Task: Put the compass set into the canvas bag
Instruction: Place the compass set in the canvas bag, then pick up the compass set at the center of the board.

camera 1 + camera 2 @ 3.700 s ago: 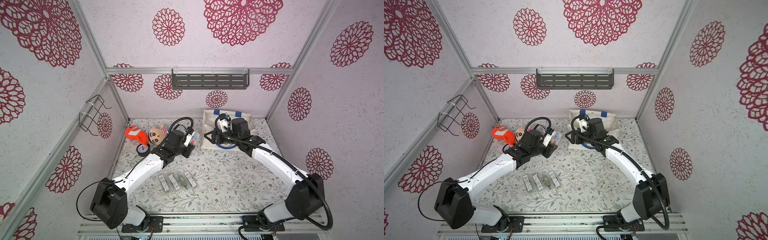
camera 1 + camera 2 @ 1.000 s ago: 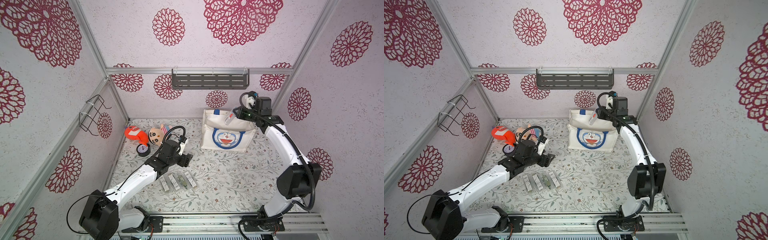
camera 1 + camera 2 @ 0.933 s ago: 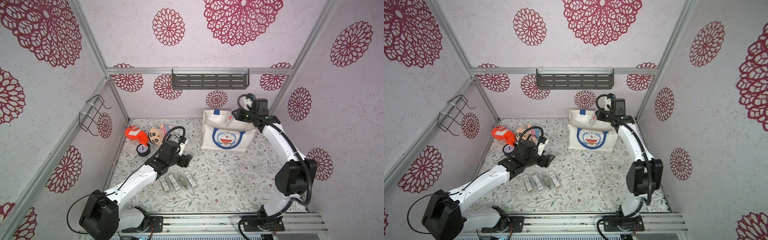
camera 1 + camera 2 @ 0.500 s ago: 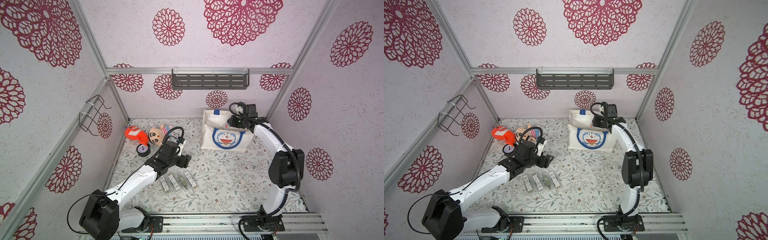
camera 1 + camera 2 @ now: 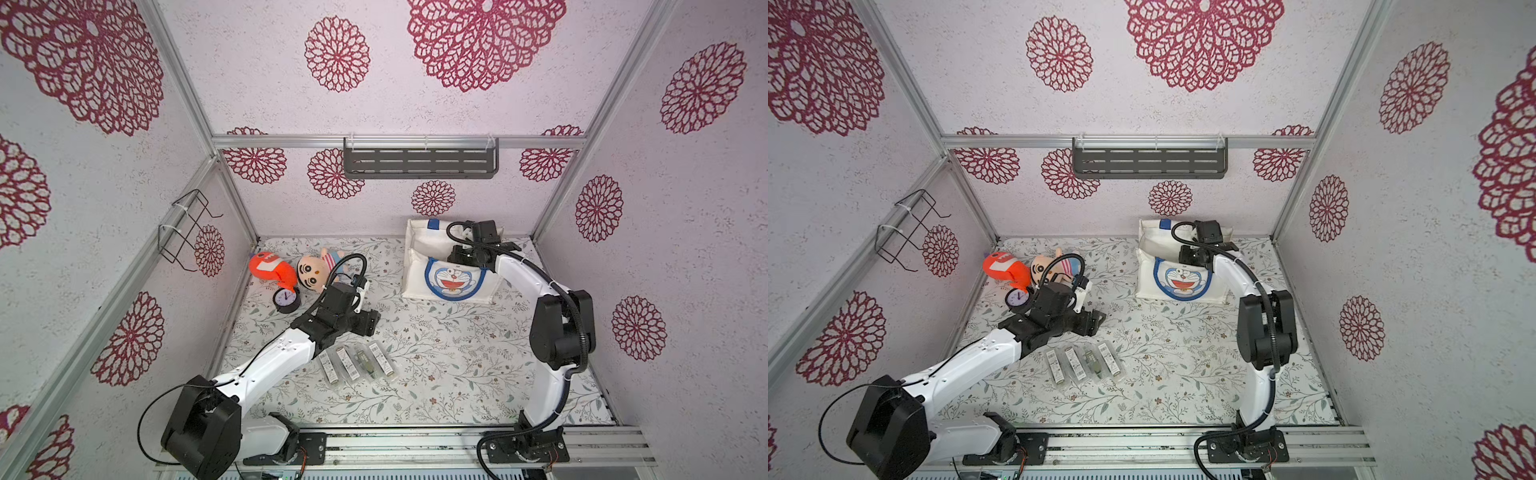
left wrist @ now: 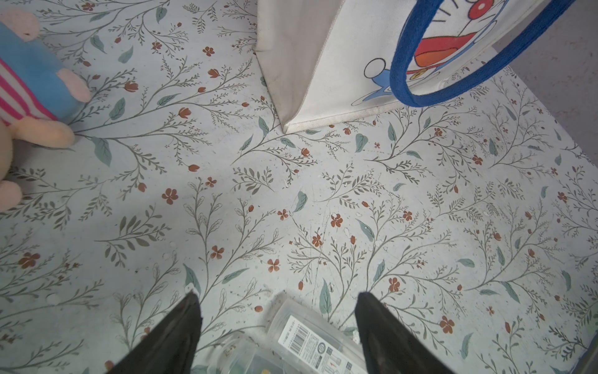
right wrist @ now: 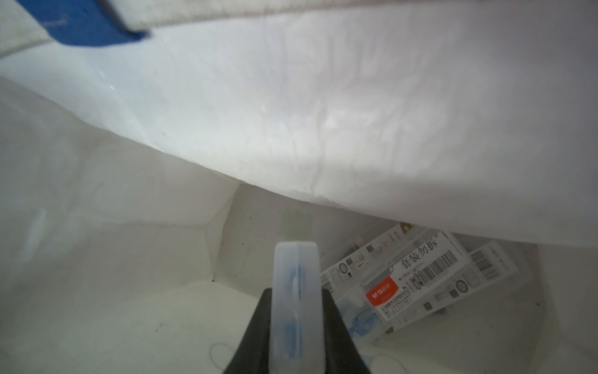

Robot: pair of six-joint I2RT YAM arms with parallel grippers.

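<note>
Compass set (image 7: 297,291) now inside canvas bag (image 5: 414,279)

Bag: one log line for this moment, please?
right gripper: inside bag, holding compass set | left gripper: open over table | four sets on table

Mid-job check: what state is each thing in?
Cream canvas bag with blue handles: upright, mouth open.
Right hand: inside the bag, shut on a translucent plastic compass-set case.
Left hand: open, empty.
Four clear cases on the floral table: lying side by side.
Labelled cases in the bag: lying on its bottom.
</note>
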